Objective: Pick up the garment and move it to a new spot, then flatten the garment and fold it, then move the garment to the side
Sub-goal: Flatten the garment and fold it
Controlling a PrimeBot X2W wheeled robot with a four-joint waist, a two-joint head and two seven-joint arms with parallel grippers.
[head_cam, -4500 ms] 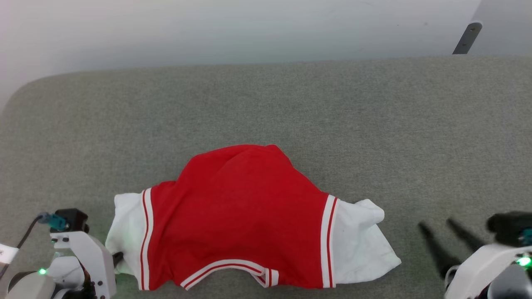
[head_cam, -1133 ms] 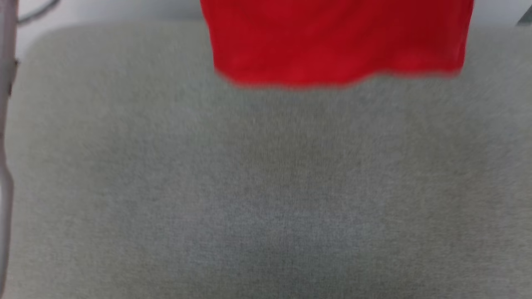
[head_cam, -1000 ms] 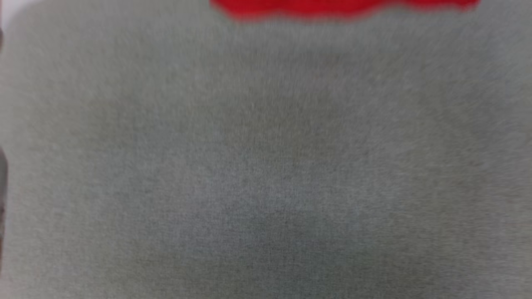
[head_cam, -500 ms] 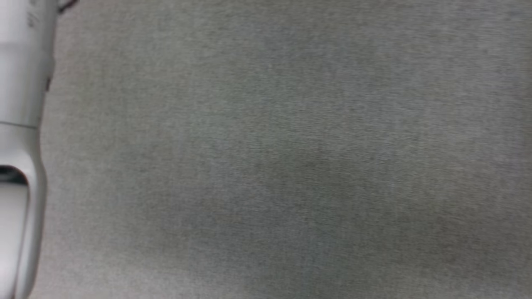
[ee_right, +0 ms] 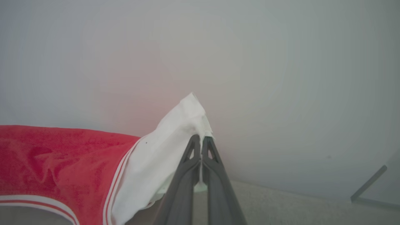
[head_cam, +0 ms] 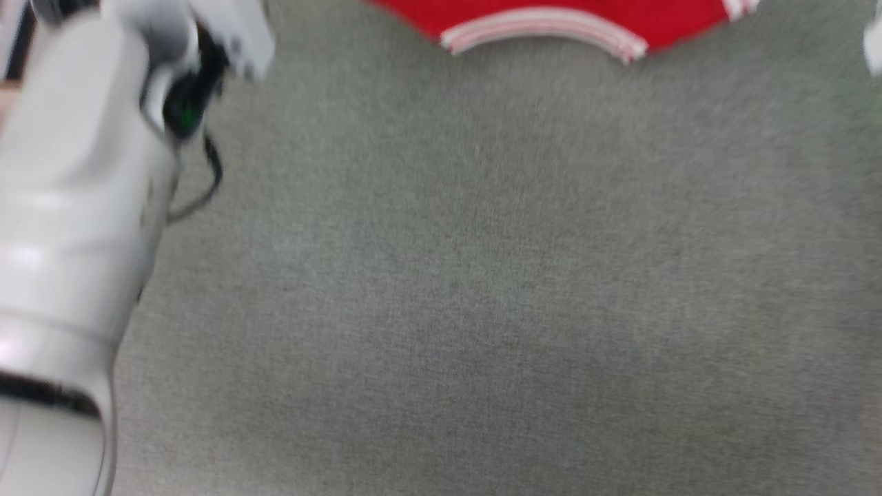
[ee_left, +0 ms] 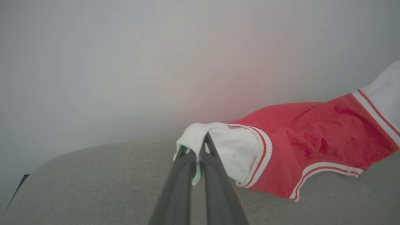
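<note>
The red garment (head_cam: 551, 17) hangs across the top edge of the head view, its white-and-red striped neckline curving toward me. In the left wrist view my left gripper (ee_left: 197, 150) is shut on one white sleeve end of the garment (ee_left: 312, 140), whose red body stretches away to the right over the grey surface. In the right wrist view my right gripper (ee_right: 200, 142) is shut on the other white sleeve end of the garment (ee_right: 56, 156), lifted off the surface. My pale left forearm (head_cam: 76, 227) fills the left side of the head view.
A grey fabric-covered table (head_cam: 482, 289) spreads under everything, with a pale wall (ee_left: 125, 62) behind it. A thin grey bar (ee_right: 368, 182) stands at the far right of the right wrist view.
The head camera has swung about. The garment left its crumpled spot near me and now hangs above the table, held by both sleeves; the left forearm has come into view.
</note>
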